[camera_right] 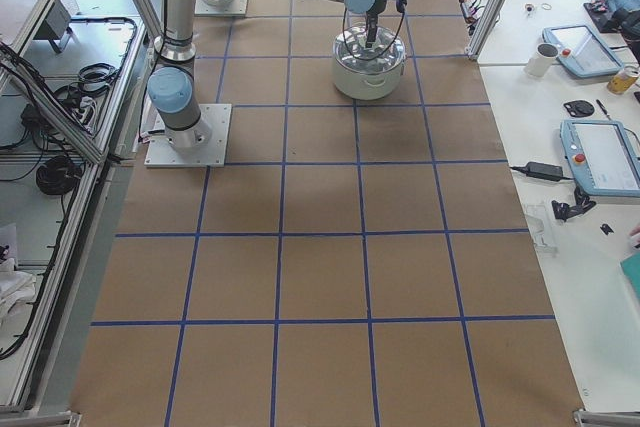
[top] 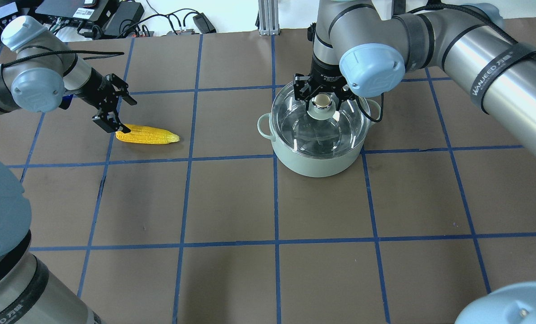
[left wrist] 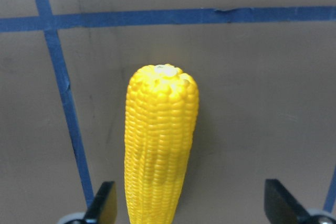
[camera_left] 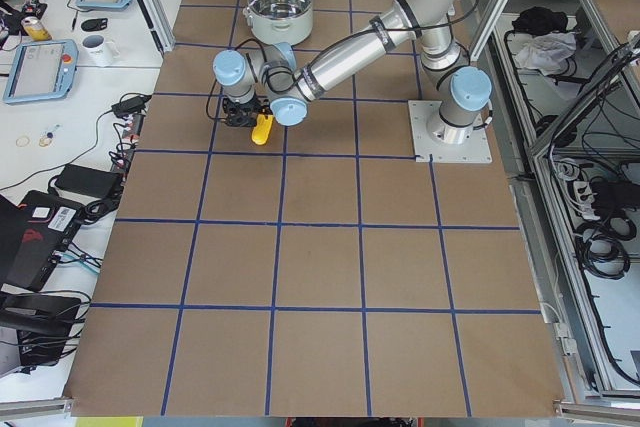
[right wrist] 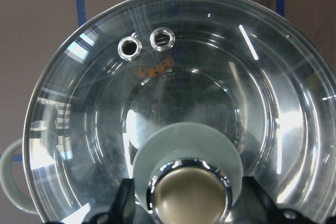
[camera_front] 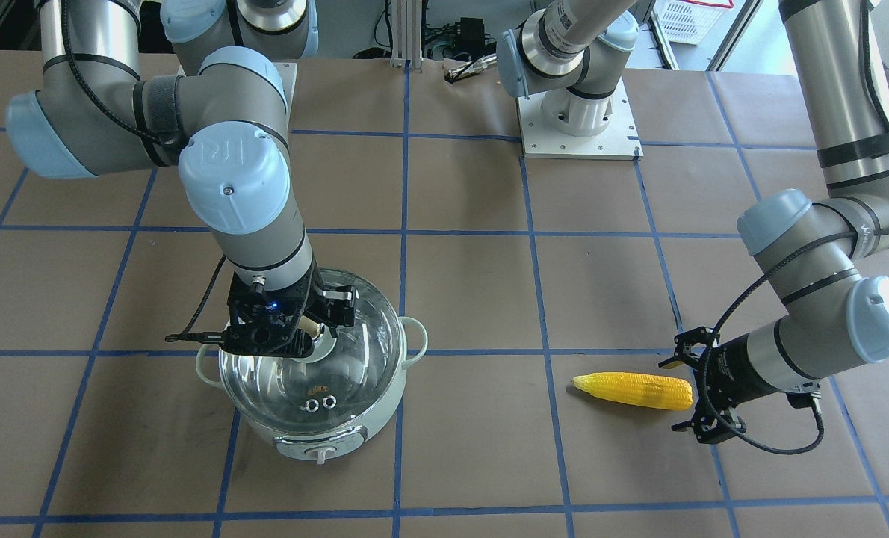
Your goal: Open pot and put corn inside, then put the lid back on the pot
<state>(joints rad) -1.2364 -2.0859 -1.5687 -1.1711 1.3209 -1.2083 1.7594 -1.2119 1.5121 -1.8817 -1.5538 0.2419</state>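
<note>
The mint-green pot [top: 313, 164] stands on the table with the clear glass lid [top: 295, 128] resting on it. My right gripper [top: 324, 98] is over the lid, open, one finger on either side of the gold-topped knob [right wrist: 190, 192]. The lid's two vent rings [right wrist: 146, 43] show in the right wrist view. The yellow corn [top: 148, 135] lies flat on the table, well away from the pot. My left gripper [top: 119, 116] is low at the corn's thick end, open, its fingers [left wrist: 102, 203] still above the corn [left wrist: 160, 145].
The table is brown paper with a blue tape grid [top: 274, 157]. The left arm's base plate [camera_front: 579, 134] sits at the robot's side. A bench with tablets [camera_left: 40, 67] and a mug [camera_right: 545, 57] runs along one side of the table.
</note>
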